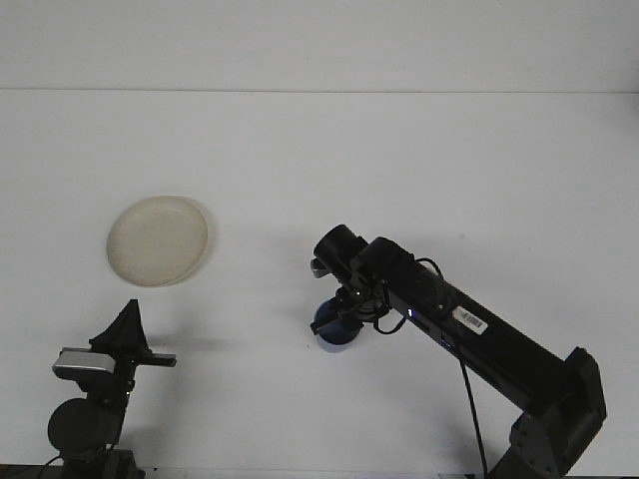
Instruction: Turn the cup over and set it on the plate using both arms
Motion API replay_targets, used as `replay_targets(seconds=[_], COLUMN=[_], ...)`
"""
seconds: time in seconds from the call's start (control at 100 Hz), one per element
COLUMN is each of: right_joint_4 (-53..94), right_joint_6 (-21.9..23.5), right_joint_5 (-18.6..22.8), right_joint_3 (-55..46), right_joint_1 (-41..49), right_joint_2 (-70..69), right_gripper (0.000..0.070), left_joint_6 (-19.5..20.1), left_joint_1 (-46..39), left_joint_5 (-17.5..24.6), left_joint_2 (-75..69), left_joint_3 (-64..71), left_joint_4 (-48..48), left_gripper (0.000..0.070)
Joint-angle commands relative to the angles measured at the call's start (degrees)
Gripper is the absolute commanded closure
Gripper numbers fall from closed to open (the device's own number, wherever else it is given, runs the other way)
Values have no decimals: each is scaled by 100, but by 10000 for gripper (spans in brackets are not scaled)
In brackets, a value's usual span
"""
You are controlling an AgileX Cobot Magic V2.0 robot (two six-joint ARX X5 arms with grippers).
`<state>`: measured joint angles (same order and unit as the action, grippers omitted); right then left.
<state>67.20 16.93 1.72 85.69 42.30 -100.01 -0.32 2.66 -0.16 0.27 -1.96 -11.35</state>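
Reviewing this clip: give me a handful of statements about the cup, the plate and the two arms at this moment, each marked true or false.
1. The blue cup sits on the plate. False: the cream plate holds nothing, and the cup is well to its right on the white table.
2. The right tool is at the cup. True, though its wrist hides how it meets the cup.
3. The left tool is reaching over the plate. False: it sits low at the near left edge, short of the plate.
4. The plate lies on the left half of the table. True.
5. Both tools are at the cup. False: only the right one is.
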Motion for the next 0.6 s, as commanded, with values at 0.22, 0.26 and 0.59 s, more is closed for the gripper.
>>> replay_targets(seconds=[0.22,0.26,0.59], right_joint_4=[-39,-33,514], right_joint_6=[-46,-46,-304], right_joint_5=[-7,-7,142], right_joint_3=[114,127,505], right_joint_1=[48,46,-39], right_joint_2=[-162,-162,-2], right_gripper=[223,210,211], left_joint_6=[57,57,57], left_joint_1=[-2,-2,-2], left_joint_5=[0,0,0], left_joint_2=[-9,-9,-9], left_joint_3=[114,114,114], left_joint_4=[-70,-70,-70], left_gripper=[688,688,688])
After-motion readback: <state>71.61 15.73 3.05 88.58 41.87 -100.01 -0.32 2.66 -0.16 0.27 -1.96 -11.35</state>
